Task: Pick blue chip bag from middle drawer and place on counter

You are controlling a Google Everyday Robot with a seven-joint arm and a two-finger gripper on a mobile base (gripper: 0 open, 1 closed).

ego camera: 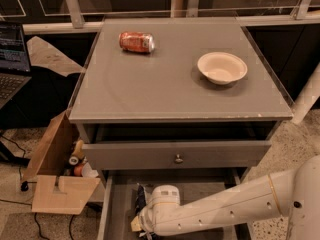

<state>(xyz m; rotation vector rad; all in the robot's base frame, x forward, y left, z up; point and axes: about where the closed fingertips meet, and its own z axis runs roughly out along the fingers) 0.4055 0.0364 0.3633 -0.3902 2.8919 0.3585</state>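
The chip bag (140,196) is lying low in the open drawer (107,209), a dark crumpled shape against the left side, just behind the robot's wrist. The hand (137,226) is sitting right at the drawer's front left corner, just beside the bag and below it from where I am standing. It is tucked under the wrist at the bottom edge of what I can see, so I cannot tell how far open it is or whether it has hold of anything. The pale arm (225,209) is reaching in from the right, stretched across the drawer's mouth.

Above, the closed drawer front (175,156) with its small knob is overhanging the scene. The worktop (170,91) is carrying only a soda can (136,41) on its side at the back left and a pale bowl (222,67) to the right.

As I am judging it, the job is barely under way. The drawer is open and the hand is down by the bag. The lift out and the setting down on the worktop are both left to do.
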